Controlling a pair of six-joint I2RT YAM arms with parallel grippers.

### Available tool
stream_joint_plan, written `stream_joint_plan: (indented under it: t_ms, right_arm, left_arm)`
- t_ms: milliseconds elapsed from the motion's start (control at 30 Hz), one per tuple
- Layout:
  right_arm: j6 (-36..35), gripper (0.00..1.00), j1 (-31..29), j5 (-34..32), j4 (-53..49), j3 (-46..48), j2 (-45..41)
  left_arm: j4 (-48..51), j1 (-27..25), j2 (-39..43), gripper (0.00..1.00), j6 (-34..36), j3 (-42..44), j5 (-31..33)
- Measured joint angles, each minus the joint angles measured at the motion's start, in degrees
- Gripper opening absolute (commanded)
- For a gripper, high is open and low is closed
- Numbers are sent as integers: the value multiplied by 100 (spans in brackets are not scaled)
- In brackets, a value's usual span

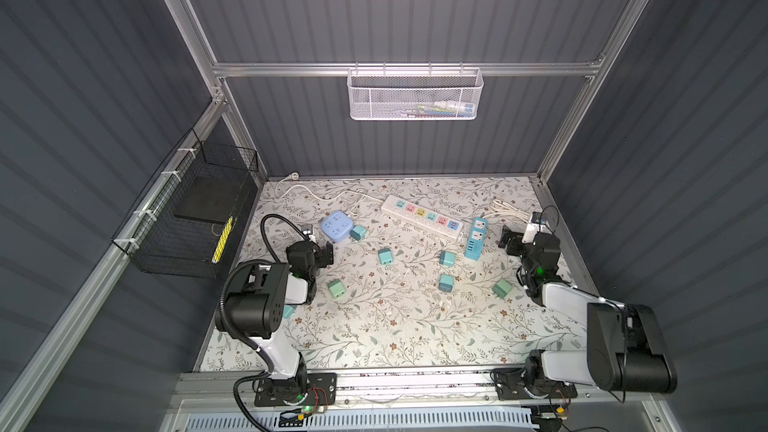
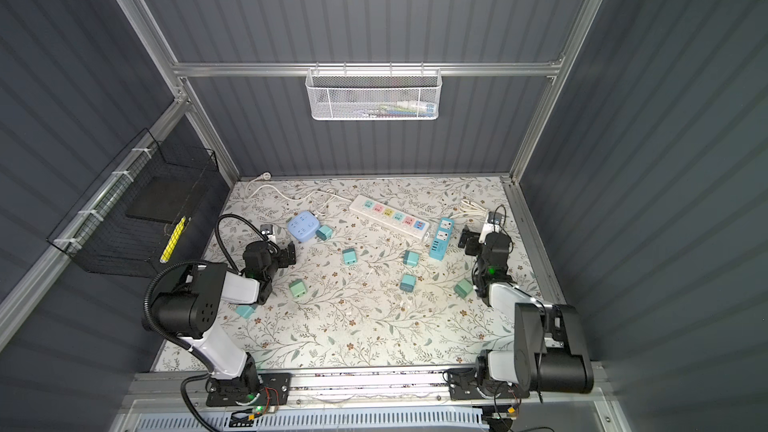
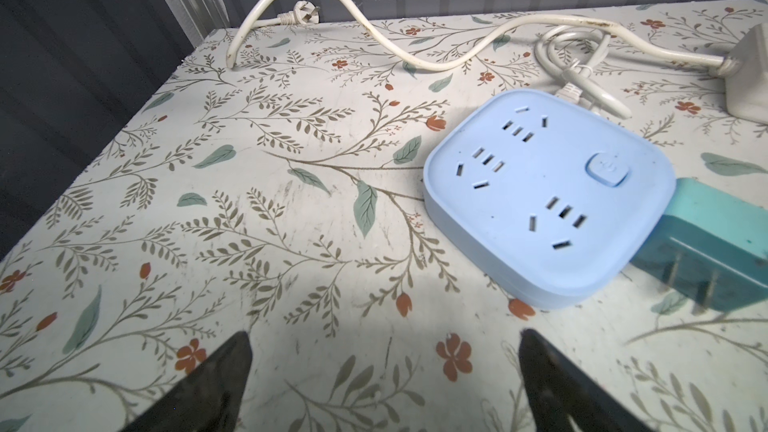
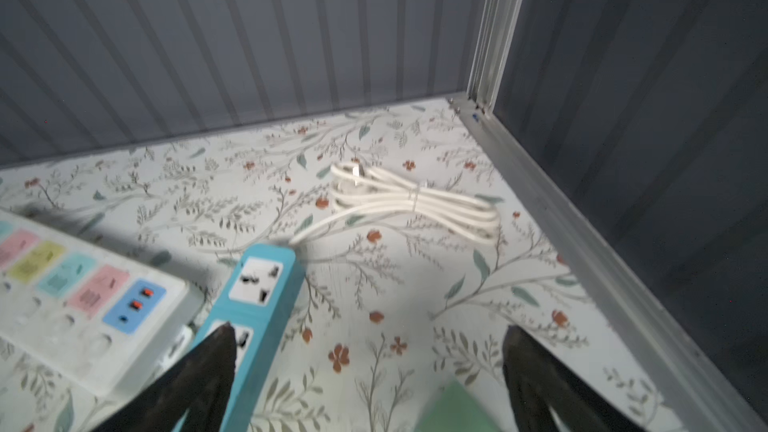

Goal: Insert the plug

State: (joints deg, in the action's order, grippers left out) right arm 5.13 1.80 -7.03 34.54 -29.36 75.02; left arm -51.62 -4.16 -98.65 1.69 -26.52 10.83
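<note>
Teal plug (image 3: pixel 715 251) lies touching the right side of the blue square socket (image 3: pixel 548 197), just to the far side and right of my left gripper (image 3: pixel 384 338), its fingers spread on nothing. My right gripper (image 4: pixel 368 330), also spread, hangs beside the blue strip (image 4: pixel 266 297) near the right frame rail (image 4: pixel 582 226). Floral tabletop (image 1: pixel 395 334), with several plugs on its near half, sits inside grey ribbed walls (image 1: pixel 415 14).

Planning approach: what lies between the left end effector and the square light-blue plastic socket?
Left wrist view: only bare floral tabletop separates left end effector from socket.
</note>
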Motion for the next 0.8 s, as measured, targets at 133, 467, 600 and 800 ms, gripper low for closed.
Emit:
stream_joint_plan:
  t_ms: [133, 467, 600, 800]
  right_arm:
    - [699, 99, -39, -201, -1731, -1585, -376]
    - [2168, 69, 293, 925, -4068, -2966, 203]
    - [2068, 74, -37, 1040, -4717, -3366, 715]
    - [1849, 78, -264, 1084, -5866, -4181, 2079]
  left_arm:
    - [177, -2, 120, 100, 2, -2, -24]
    - [3547, -31, 3252, 100, -2011, -1851, 562]
    - [4352, -15, 3976, 100, -3084, -2540, 385]
    - [4428, -9, 4249, 100, -4111, -2122, -1222]
